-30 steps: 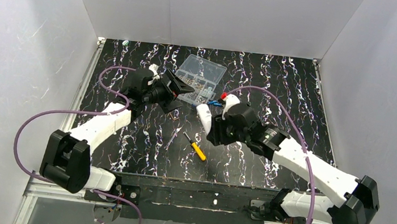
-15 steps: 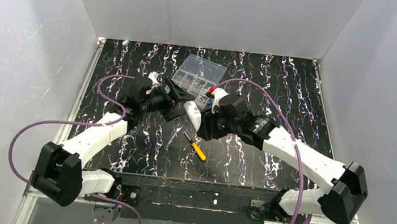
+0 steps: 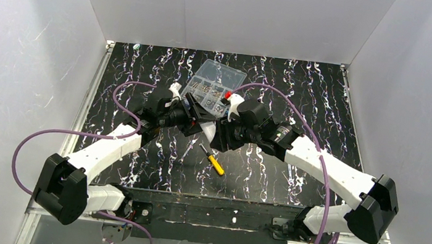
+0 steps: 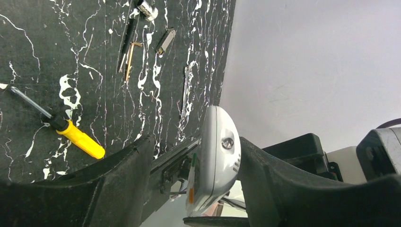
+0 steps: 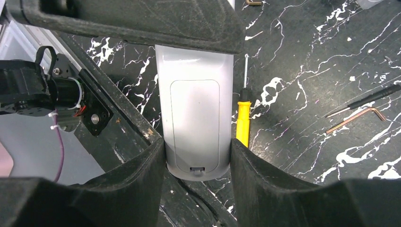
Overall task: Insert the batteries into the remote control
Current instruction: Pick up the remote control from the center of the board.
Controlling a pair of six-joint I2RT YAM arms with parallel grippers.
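Note:
The remote control (image 5: 196,104), a slim white bar, hangs above the table with its closed back cover facing the right wrist camera. My right gripper (image 5: 197,146) is shut on its near end, one finger on each long edge. In the top view the two grippers meet mid-table at the remote (image 3: 207,132). My left gripper (image 4: 195,142) straddles the remote's far end (image 4: 217,151). Its right finger (image 4: 265,175) touches the remote, while the left finger (image 4: 127,170) stands apart from it. The batteries are not in view.
A yellow-handled screwdriver (image 3: 213,161) lies on the black marbled table just below the grippers. A clear compartment box (image 3: 214,84) sits behind them. A bent hex key (image 5: 352,118) and a thin black screwdriver (image 5: 373,97) lie nearby. White walls enclose the table.
The right arm carried the remote leftward to mid-table. The left gripper moved right to meet it, and its jaws narrowed around the remote's far end.

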